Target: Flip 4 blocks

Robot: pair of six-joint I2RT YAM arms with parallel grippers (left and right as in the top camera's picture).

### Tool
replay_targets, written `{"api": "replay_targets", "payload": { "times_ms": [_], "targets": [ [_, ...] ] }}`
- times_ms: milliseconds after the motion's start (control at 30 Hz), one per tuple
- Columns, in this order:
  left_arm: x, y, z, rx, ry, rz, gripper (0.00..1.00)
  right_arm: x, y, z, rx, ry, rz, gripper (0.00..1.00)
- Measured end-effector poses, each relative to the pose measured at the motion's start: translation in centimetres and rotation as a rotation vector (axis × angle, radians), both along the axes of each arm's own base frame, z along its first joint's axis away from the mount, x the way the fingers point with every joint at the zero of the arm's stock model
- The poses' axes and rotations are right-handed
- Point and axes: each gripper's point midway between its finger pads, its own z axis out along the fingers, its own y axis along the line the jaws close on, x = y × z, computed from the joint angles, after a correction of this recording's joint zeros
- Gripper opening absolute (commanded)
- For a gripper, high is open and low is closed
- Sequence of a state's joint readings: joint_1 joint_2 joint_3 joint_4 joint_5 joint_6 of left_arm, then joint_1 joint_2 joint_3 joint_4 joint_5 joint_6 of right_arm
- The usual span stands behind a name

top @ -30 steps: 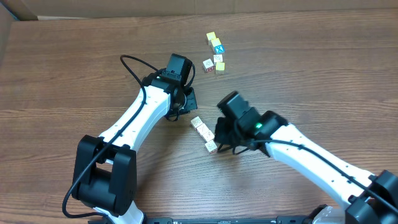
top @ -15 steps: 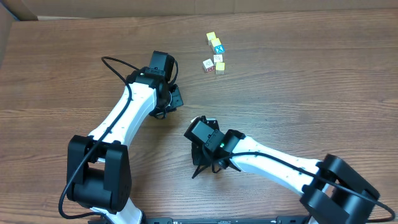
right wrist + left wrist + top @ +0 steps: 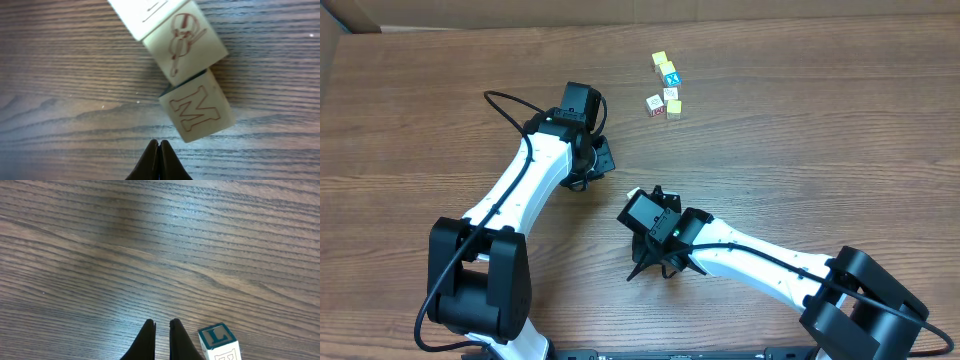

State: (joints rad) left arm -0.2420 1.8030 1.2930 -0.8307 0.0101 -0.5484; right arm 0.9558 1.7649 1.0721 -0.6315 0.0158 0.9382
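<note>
Right pincer (image 3: pixel 159 150) clenched on nothing, tips just short of the M block (image 3: pixel 197 112), which lies right beside a picture-faced block (image 3: pixel 182 42) on the tabletop (image 3: pixel 60 75). Left pincer (image 3: pixel 161 330) clenched, holding nothing; L block (image 3: pixel 217 339) just beside it.

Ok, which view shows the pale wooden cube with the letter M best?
Right wrist: the pale wooden M cube sits close up, letter readable. Overhead, the right arm covers it. Left wrist shows only a different, L-lettered cube.

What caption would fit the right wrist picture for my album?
Shut right claw close to the M block, with a picture block next to it, on a wooden table.
</note>
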Motion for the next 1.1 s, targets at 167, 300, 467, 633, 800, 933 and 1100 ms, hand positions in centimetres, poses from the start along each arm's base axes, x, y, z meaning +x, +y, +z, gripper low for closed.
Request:
{"api": "replay_targets", "payload": {
  "times_ms": [167, 300, 467, 633, 800, 933, 1100],
  "targets": [
    [0.0, 0.0, 0.0, 0.000, 0.000, 0.000, 0.05, 0.3, -0.4, -0.3, -0.018, -0.007, -0.034, 0.04],
    [0.0, 0.0, 0.0, 0.000, 0.000, 0.000, 0.05, 0.5, -0.6, -0.3, -0.027, -0.018, -0.054, 0.04],
    [0.0, 0.0, 0.0, 0.000, 0.000, 0.000, 0.05, 0.9, -1.0, -0.3, -0.041, -0.035, -0.082, 0.04],
    [0.0, 0.0, 0.0, 0.000, 0.000, 0.000, 0.06, 1.2, -1.2, -0.3, -0.051, -0.051, -0.100, 0.04],
    [0.0, 0.0, 0.0, 0.000, 0.000, 0.000, 0.05, 1.4, -1.3, -0.2, -0.054, -0.062, -0.107, 0.04],
    [0.0, 0.0, 0.0, 0.000, 0.000, 0.000, 0.05, 1.7, -1.3, -0.1, -0.056, -0.076, -0.112, 0.04],
    [0.0, 0.0, 0.0, 0.000, 0.001, 0.000, 0.04, 1.9, -0.7, 0.0, -0.029, -0.081, -0.110, 0.04]
  ]
}}
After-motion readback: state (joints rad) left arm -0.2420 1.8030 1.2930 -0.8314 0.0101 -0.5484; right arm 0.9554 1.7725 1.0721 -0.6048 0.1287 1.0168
